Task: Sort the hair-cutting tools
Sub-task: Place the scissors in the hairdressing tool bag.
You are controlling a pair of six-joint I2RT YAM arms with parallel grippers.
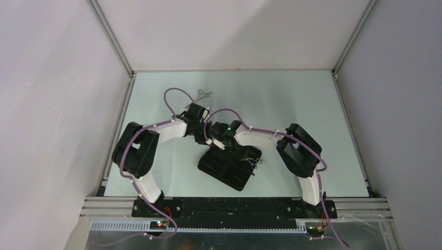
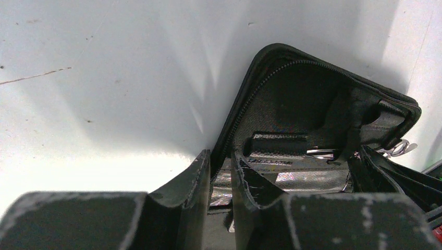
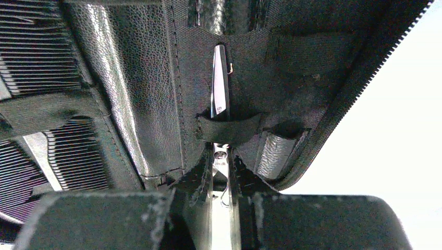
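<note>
A black zip case (image 1: 221, 169) lies open in the middle of the table. My left gripper (image 1: 208, 139) (image 2: 221, 172) is shut on the case's (image 2: 292, 88) zipped far edge, one finger on each side of it. My right gripper (image 1: 244, 155) (image 3: 221, 174) is shut on a pair of silver scissors (image 3: 220, 94). The blades are slid under an elastic strap (image 3: 229, 129) inside the case (image 3: 151, 104), and the ring handles (image 1: 255, 162) stick out by the case's right side. Two black combs (image 3: 31, 57) (image 3: 78, 151) sit in the other half. A second pair of scissors (image 1: 204, 94) lies on the table behind the arms.
The white tabletop (image 1: 292, 104) is fenced by grey walls and metal rails (image 1: 125, 104) at the left, right and back. Both forearms reach in from opposite sides of the table, with the grippers close together at the case.
</note>
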